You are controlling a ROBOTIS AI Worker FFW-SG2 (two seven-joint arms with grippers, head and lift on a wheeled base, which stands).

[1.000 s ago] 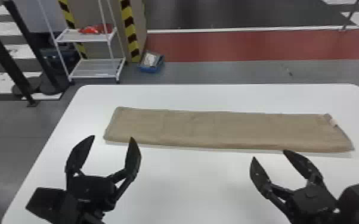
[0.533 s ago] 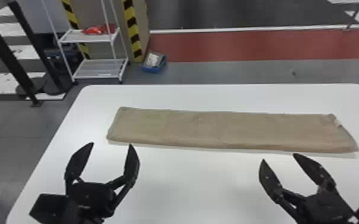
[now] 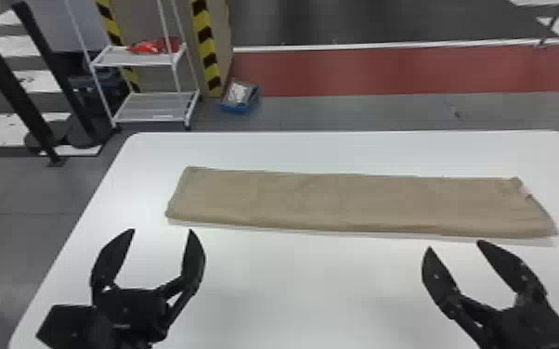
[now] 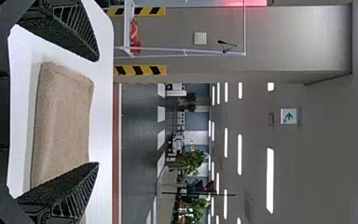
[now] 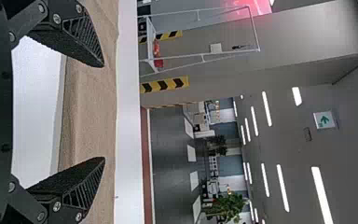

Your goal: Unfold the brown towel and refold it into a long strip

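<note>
The brown towel (image 3: pixel 348 202) lies flat as a long strip across the table, with a small pale tag at its right end. My left gripper (image 3: pixel 161 232) stands open in front of the towel's left end, nothing between its fingers. Near the right end, on the front side, my right gripper (image 3: pixel 454 246) is also open and holds nothing. In the left wrist view the towel (image 4: pixel 63 126) appears beyond the left gripper (image 4: pixel 98 112). The right wrist view has the towel (image 5: pixel 91 112) past the spread fingers of the right gripper (image 5: pixel 104 112).
The white table (image 3: pixel 302 287) has rounded far corners. On the floor behind it stand a white shelf rack (image 3: pixel 153 106) with a red item, a striped post (image 3: pixel 206 51) and a blue box (image 3: pixel 240 98). Black posts (image 3: pixel 14 88) rise at the far left.
The right gripper has moved to the right and slightly toward the front edge, staying open. The left gripper has shifted slightly to the left. The towel keeps its shape, sitting slightly farther right in the view.
</note>
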